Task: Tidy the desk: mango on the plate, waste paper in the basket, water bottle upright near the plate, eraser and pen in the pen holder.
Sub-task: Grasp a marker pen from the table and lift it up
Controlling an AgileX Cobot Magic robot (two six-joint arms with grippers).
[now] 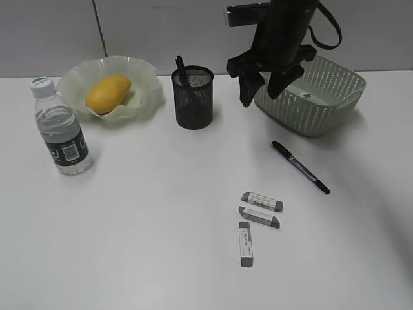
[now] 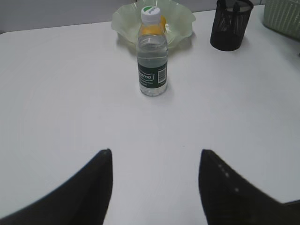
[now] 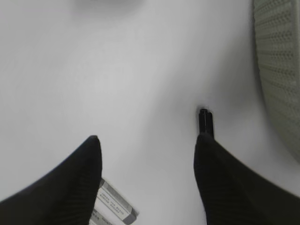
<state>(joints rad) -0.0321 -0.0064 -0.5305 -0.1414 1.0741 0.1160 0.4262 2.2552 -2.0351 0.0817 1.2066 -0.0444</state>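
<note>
The mango (image 1: pixel 108 93) lies on the ruffled green plate (image 1: pixel 150 81). The water bottle (image 1: pixel 61 129) stands upright in front of the plate on the desk (image 1: pixel 161 213). The black mesh pen holder (image 1: pixel 192 97) has a dark pen in it. A black pen (image 1: pixel 300 166) and three grey erasers (image 1: pixel 262 201) lie on the desk. My right gripper (image 1: pixel 261 87) is open and empty, in the air beside the basket (image 1: pixel 322 110); its wrist view shows the jaws (image 3: pixel 145 138) over the pen's end (image 3: pixel 205 121) and an eraser (image 3: pixel 117 201). My left gripper (image 2: pixel 154 154) is open and empty, well short of the bottle (image 2: pixel 152 61).
Something white with a dark mark (image 1: pixel 303 92) lies in the basket, partly hidden by the right gripper. The left wrist view shows the plate (image 2: pixel 183 21), pen holder (image 2: pixel 229 26) and basket corner (image 2: pixel 281 14) behind the bottle. The basket wall (image 3: pixel 279 70) is right of the right jaws.
</note>
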